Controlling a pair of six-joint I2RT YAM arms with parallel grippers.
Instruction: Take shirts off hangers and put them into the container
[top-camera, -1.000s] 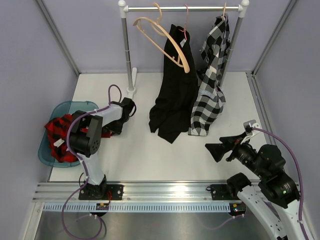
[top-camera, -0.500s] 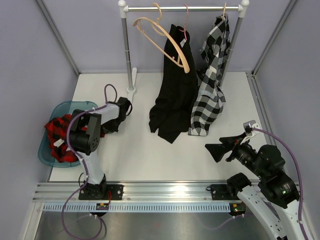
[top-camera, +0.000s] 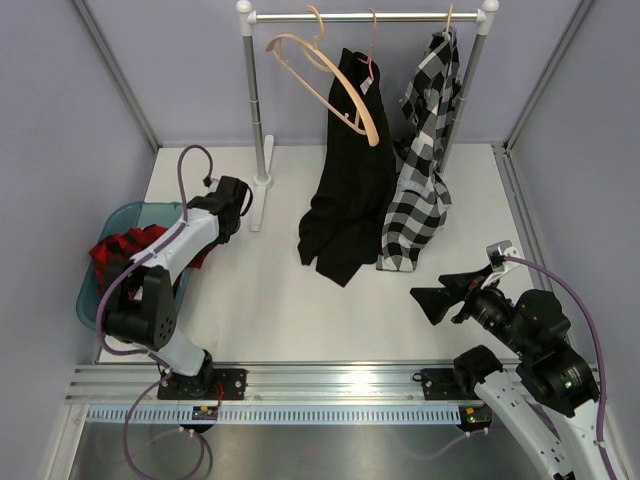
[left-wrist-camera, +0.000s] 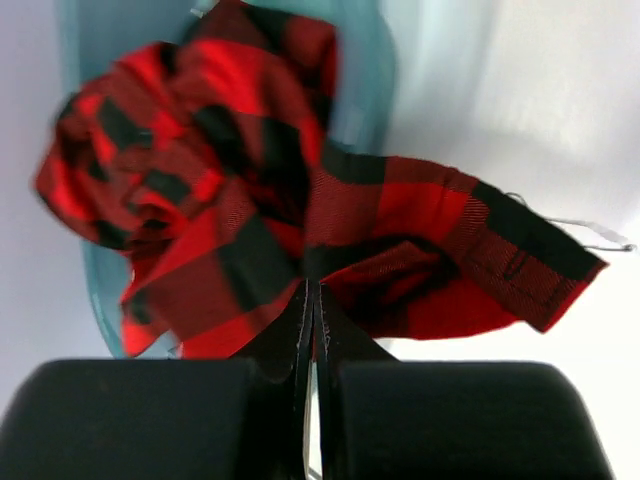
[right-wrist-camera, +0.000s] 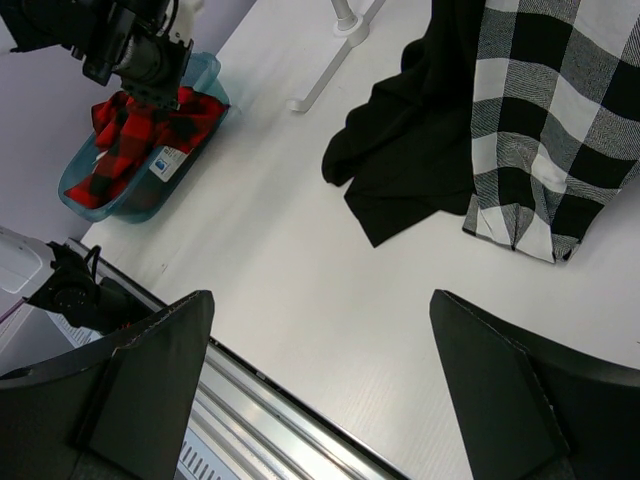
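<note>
Left claw (left-wrist-camera: 312, 290) shut, pinching cloth: sleeve of red plaid shirt (left-wrist-camera: 230, 200) spills over container (left-wrist-camera: 372, 75) rim. My right claw (right-wrist-camera: 320, 300) gapes empty, waiting.

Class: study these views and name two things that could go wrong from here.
The red plaid shirt spills over the container's rim onto the table; the shut left gripper pinching it might drag it out. The black shirt and checked shirt hang touching, so pulling one could snag the other.
</note>
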